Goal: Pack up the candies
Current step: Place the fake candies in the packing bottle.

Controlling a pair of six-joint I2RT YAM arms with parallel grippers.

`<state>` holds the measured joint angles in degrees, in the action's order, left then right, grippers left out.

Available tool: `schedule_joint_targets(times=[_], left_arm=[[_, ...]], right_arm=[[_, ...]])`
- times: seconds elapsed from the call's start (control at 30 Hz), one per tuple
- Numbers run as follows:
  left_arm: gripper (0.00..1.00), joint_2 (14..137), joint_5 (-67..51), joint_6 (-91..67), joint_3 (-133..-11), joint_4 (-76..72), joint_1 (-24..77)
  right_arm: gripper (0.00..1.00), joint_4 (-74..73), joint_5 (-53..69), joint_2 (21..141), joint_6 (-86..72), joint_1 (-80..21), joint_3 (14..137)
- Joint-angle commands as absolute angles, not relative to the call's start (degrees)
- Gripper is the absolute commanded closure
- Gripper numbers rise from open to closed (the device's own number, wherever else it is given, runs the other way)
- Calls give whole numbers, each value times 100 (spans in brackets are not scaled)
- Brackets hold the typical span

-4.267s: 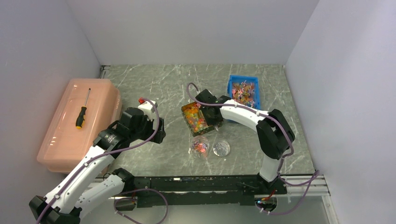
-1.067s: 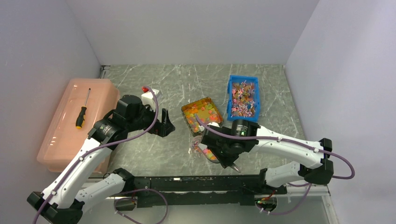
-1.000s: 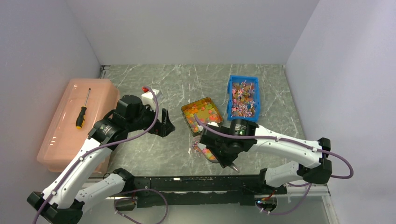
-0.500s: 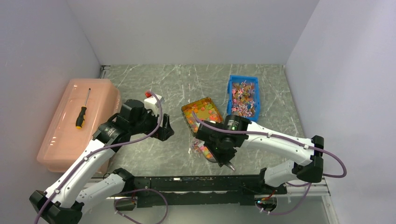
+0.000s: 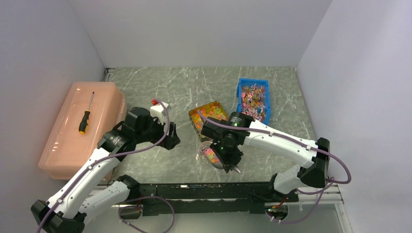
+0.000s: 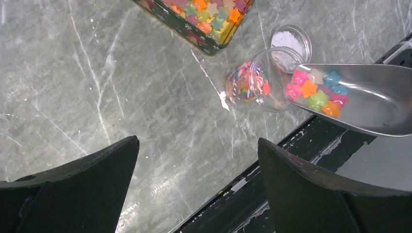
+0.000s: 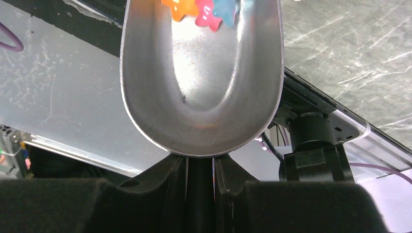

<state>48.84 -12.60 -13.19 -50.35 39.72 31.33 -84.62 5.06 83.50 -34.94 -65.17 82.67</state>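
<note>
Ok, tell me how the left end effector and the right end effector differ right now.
The left end effector is wide open and empty; the right end effector is shut on the handle of the metal scoop. The left one hangs over the table, apart from the clear jar; the right one has the scoop's lip, with star candies on it, at the jar's mouth. Both are black.

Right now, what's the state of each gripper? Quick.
Left gripper: open, holding nothing.
Right gripper: shut on the handle of the metal scoop, with star candies at its lip by the clear jar.
</note>
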Motion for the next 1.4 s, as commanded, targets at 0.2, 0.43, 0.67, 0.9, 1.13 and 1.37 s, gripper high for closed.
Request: schedule_joint_targets(times=[0.2, 0.43, 0.67, 0.9, 1.13, 1.37], left_arm=[[1, 4669, -1001, -1178, -5036, 3836, 3147], [1, 4618, -855, -1169, -5033, 3867, 3148], [1, 4582, -785, -1174, -5027, 3885, 3155], [1, 4603, -758, -1166, -5027, 3885, 3154], [1, 4623, -738, -1155, -5027, 3894, 3150], [1, 4683, -728, -1160, -5036, 3894, 3148]], right_arm=[[100, -8565, 1350, 8545, -2993, -5953, 8640], [100, -8592, 1888, 8673, -2756, -5612, 8745], [100, -8588, 2551, 8611, -2512, -5275, 8563], [100, -8450, 2894, 8513, -2314, -4895, 8161], [100, -8181, 3084, 8333, -2257, -4634, 8070], [100, -8025, 3019, 8164, -2276, -4608, 8034]])
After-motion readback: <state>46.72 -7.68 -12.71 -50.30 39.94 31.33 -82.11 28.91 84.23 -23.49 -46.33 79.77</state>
